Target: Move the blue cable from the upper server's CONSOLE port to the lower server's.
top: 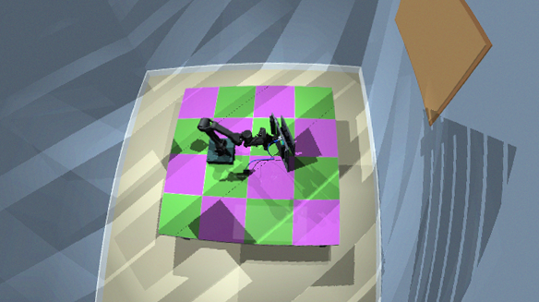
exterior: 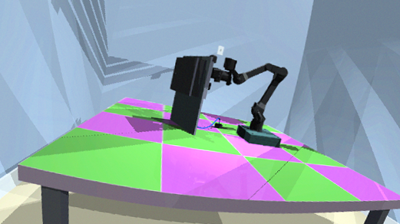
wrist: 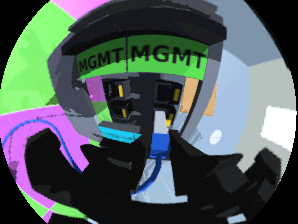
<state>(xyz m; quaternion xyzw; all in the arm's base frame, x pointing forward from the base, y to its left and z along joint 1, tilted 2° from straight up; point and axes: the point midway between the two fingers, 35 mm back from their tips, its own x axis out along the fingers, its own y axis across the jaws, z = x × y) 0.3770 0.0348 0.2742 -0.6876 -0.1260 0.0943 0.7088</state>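
While the cable (top: 257,160) (exterior: 206,127) (wrist: 158,170) curves below, the pincer (top: 274,139) (exterior: 213,74) (wrist: 160,131) pinches its blue plug (wrist: 160,142) close to the dark ports (wrist: 167,93).

Pale blue walls (top: 529,165) (exterior: 206,8) around a green-and-magenta checkered table (top: 270,220) (exterior: 200,170).

Tabletop (top: 317,220) (exterior: 199,174) (wrist: 22,75): green and magenta checks, pale lines between; grey-mauve edge, dark legs. Seen from top, twelve o'clock at upper picture edge: teal arm base (top: 210,161) (exterior: 271,140) flat, ten o'clock of centre. Dark upright panel (top: 290,164) (exterior: 184,111) stands toward three o'clock. Small black block (top: 247,172) (exterior: 218,125) near centre, four o'clock from base. Blue cable (top: 258,160) (exterior: 205,128) (wrist: 35,121) runs from block toward panel. Shadows across checks.
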